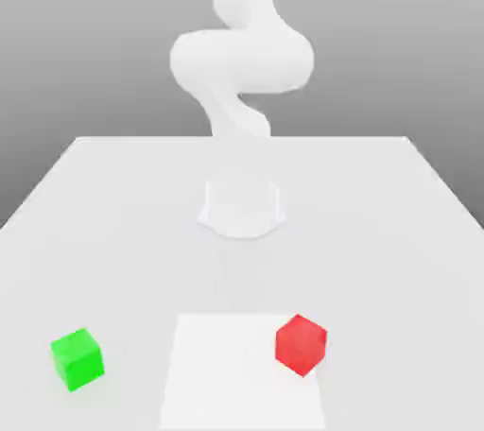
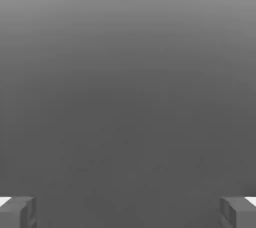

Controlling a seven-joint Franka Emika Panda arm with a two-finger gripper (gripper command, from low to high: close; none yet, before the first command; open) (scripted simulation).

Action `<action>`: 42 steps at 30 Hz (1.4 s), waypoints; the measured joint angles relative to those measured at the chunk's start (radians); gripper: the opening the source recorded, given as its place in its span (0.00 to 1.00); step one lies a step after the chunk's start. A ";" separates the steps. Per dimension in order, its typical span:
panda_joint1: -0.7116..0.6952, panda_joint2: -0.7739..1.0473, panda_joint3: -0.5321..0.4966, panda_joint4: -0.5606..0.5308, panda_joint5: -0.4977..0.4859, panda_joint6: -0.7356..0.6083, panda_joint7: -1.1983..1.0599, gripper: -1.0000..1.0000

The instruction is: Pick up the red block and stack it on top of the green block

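The red block (image 1: 302, 345) sits toward the near side of the bench (image 1: 123, 221), over the edge of a white patch (image 1: 227, 372) on the exterior view's right. The green block (image 1: 77, 359) lies well apart from it, on the exterior view's left. Both appear turned at an angle to the bench's edges. That angle is the likeliest source of trouble: if the gripper (image 2: 128, 213) comes down without matching the red block's faces, its fingers may catch a corner and twist the block or shove it aside. The green block's turn matters too, since a misaligned release could leave the red one overhanging and liable to slide off. Carried too low across the wide gap, the red block might knock its support away; let go too high, it could bounce.

The gripper itself is released, its two fingers spread wide with nothing between them. In the exterior view the arm (image 1: 243, 60) rises at the far side of the bench, bent at its joints, well apart from both blocks, so a long reach seems due, and any error in it would probably show at the grasp.
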State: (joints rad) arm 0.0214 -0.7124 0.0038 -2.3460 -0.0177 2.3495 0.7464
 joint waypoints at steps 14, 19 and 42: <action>0.127 0.519 -0.012 -0.267 -0.043 0.291 -0.360 0.50; 0.162 0.699 0.006 -0.361 -0.002 0.394 -0.526 0.50; 0.100 0.763 -0.017 -0.367 0.021 0.413 -0.517 0.00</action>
State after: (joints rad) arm 0.1210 0.0504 -0.0135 -2.7132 0.0035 2.7620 0.2299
